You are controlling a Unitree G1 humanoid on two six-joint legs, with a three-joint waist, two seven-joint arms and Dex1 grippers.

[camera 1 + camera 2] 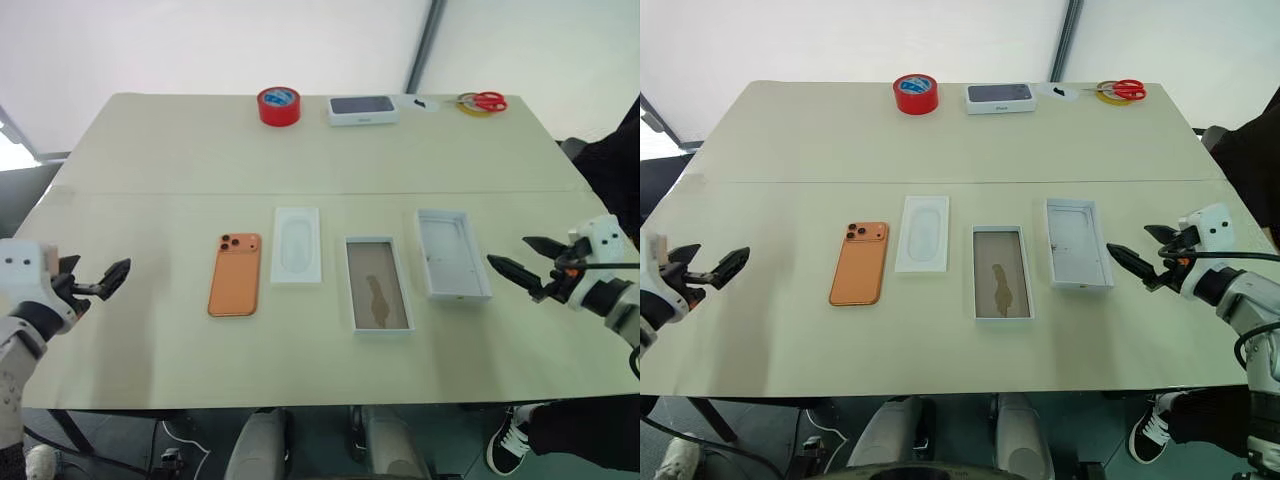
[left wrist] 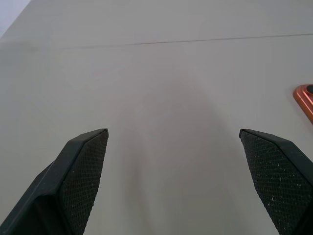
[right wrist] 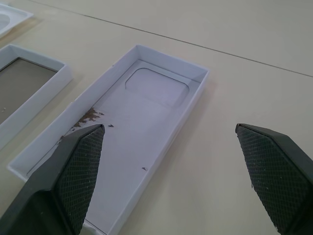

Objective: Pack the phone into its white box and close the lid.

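Both grippers are hanging over the near part of the desk (image 1: 150, 150), fingers spread wide and gripping nothing: left gripper (image 1: 118, 274) at 9 o'clock, right gripper (image 1: 518, 262) at 3. Between them four things are lying in a row. The phone (image 1: 235, 274) is sitting face down nearest the left gripper, then an insert (image 1: 296, 245), then the box (image 1: 378, 283), then the lid (image 1: 453, 254) just beside the right gripper. Way back at 12, red tape (image 1: 279, 105), a closed box (image 1: 362, 109) and scissors (image 1: 486, 101) are sitting.
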